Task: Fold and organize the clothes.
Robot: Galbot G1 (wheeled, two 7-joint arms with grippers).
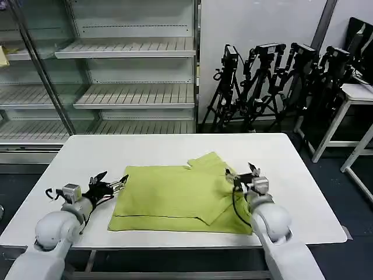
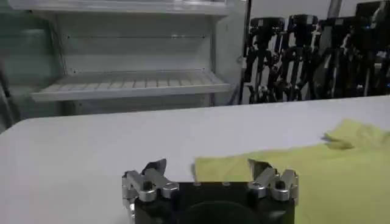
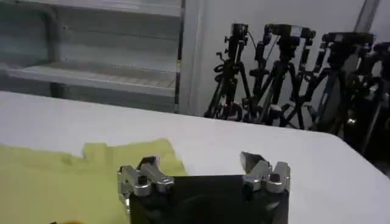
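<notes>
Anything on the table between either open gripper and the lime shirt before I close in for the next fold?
Nothing visible. The left gripper hovers open at the left edge of the partly folded lime cotton T-shirt; the right gripper hovers open at its right edge. The white table around them is bare.

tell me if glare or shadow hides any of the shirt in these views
Head view: even light, no glare on the T-shirt, only thin shadows along its fold edges; the left gripper and right gripper cast little shade. Left wrist view: soft focus, shirt still readable. Right wrist view: gripper body blocks the near cloth.
</notes>
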